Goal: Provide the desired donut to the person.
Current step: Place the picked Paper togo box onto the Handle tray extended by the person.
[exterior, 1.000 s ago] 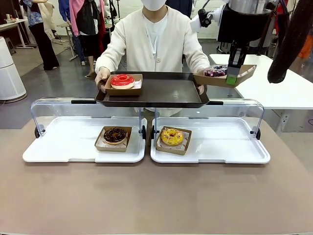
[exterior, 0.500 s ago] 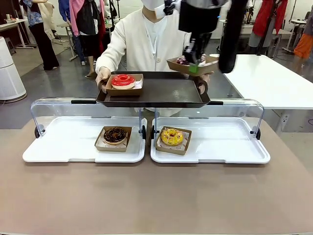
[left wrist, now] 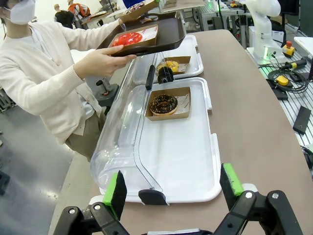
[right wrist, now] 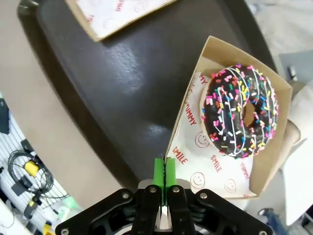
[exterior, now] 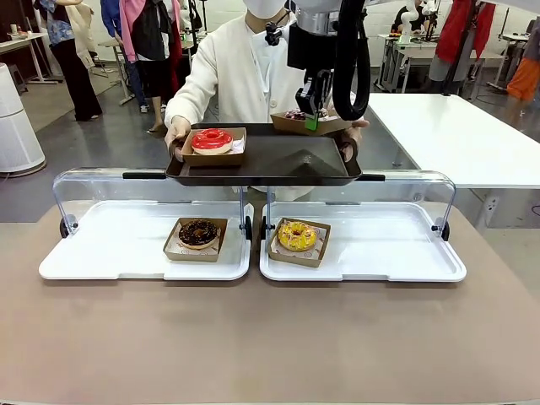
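Above the far right corner of the dark rectangular serving tray (exterior: 270, 160), a shallow brown cardboard box (right wrist: 274, 147) carrying a chocolate-glazed donut with coloured sprinkles (right wrist: 242, 117) is held by the right gripper (exterior: 311, 121), whose green pads are pinched tight on the box's near rim. The tray is held out by the person in the cream cardigan (exterior: 253, 67), a hand at each end, and a red-iced donut in its own cardboard box (exterior: 211, 140) is already seen on its left part. The delivery step is judged to be in hand: the box appears carried over the tray but not yet set down. For the next move, a gentle lowering onto bare tray surface is called for, then release of the rim. The left gripper (left wrist: 171, 188) is seen with its fingers spread wide, holding nothing, near the clear-lidded white display trays (left wrist: 186, 171), where a chocolate donut (exterior: 198, 233) and a yellow donut (exterior: 297, 235) lie boxed.
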